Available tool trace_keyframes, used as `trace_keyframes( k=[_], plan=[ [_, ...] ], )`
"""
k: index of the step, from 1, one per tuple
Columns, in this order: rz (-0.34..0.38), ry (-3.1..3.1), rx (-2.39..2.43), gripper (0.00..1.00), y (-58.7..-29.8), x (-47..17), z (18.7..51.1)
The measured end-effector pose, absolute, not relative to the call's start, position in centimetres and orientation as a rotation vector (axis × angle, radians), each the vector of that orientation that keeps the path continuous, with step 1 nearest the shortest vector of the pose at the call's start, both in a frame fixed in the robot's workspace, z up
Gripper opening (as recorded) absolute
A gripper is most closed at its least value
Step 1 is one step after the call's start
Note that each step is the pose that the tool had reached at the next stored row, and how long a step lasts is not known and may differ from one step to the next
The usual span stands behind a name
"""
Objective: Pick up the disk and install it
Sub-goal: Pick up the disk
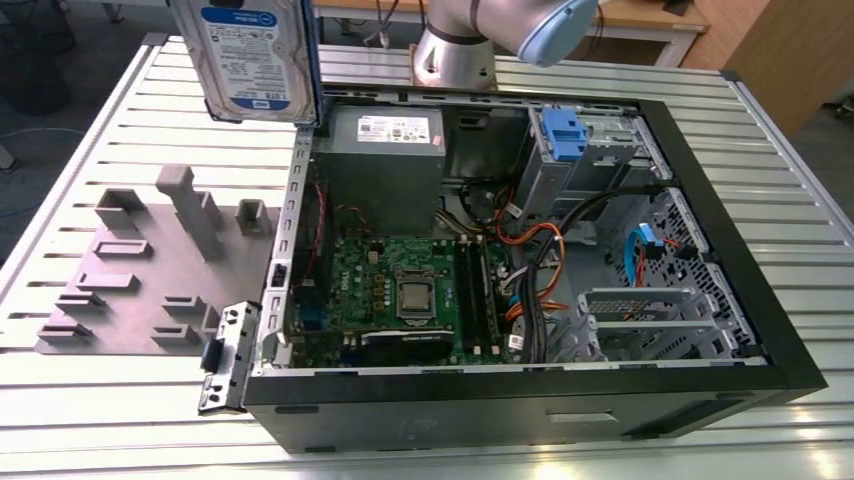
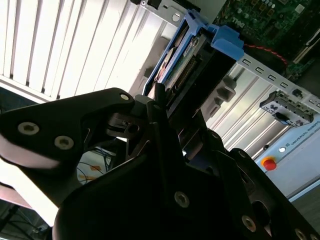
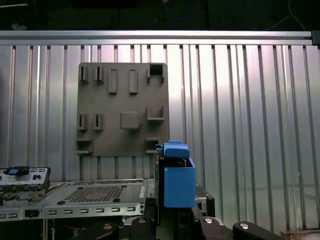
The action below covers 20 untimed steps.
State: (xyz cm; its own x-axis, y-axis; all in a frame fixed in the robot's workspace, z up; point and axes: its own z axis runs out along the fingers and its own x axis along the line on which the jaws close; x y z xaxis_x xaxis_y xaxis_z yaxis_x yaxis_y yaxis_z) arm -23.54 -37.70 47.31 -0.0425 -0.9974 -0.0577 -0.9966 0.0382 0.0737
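Pinching the disk tight, the claw is holding it up in the air, standing on end, near the open computer case.

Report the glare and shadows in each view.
Exterior view: even light, mild sheen on the table, the disk brightly lit. Second wrist view: table slats blown white, the gripper a backlit dark mass. First wrist view: bright streaks down the slats, soft shadows under pegs of the grey plate.
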Motion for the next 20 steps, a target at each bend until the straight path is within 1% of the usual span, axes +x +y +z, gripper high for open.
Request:
trace_keyframes(
  k=[4, 5, 20],
  plan=[
    [-0.146, -2.257, 2.167, 0.35, -37.7, -22.4, 47.3],
    [-0.146, -2.257, 2.167, 0.35, -37.7, -20.8, 47.3],
    [-0.146, -2.257, 2.167, 0.35, -37.7, -16.9, 47.3]
  ],
)
